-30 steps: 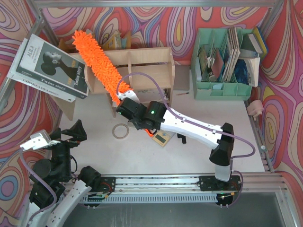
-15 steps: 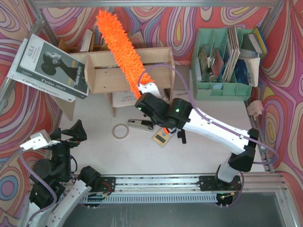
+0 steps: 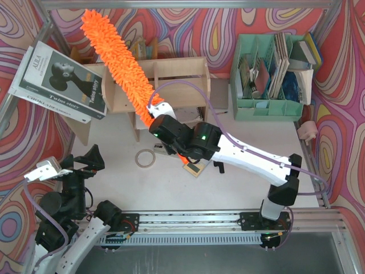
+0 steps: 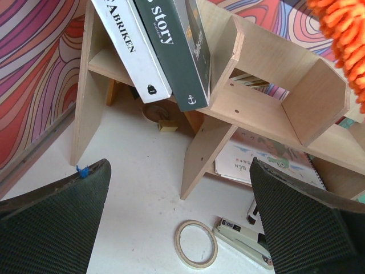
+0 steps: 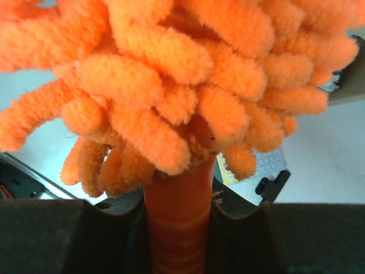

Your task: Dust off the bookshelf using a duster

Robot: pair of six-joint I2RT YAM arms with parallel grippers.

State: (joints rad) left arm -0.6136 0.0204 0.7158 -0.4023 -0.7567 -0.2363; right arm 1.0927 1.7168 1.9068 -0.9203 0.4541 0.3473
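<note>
The duster [image 3: 117,60] is a long orange fluffy brush lying slantwise over the left half of the light plywood bookshelf [image 3: 179,71], its tip past the shelf's back left. My right gripper [image 3: 154,116] is shut on its orange handle just in front of the shelf. In the right wrist view the handle [image 5: 179,211] sits clamped in that gripper [image 5: 179,234], with the fluff [image 5: 188,74] filling the view. My left gripper [image 3: 85,161] stands open and empty at the near left. Its wrist view shows the gripper [image 4: 179,188], the bookshelf [image 4: 256,108] and a bit of duster [image 4: 345,28].
Large books [image 3: 60,83] lean on the shelf's left end. A mint-green organiser [image 3: 268,74] stands at back right. A tape ring [image 3: 145,158], a stapler [image 4: 242,242] and a small yellow item [image 3: 194,167] lie in front of the shelf.
The right arm swung the duster right along the shelf top, then back left to where it lies now. The left arm has not moved.
</note>
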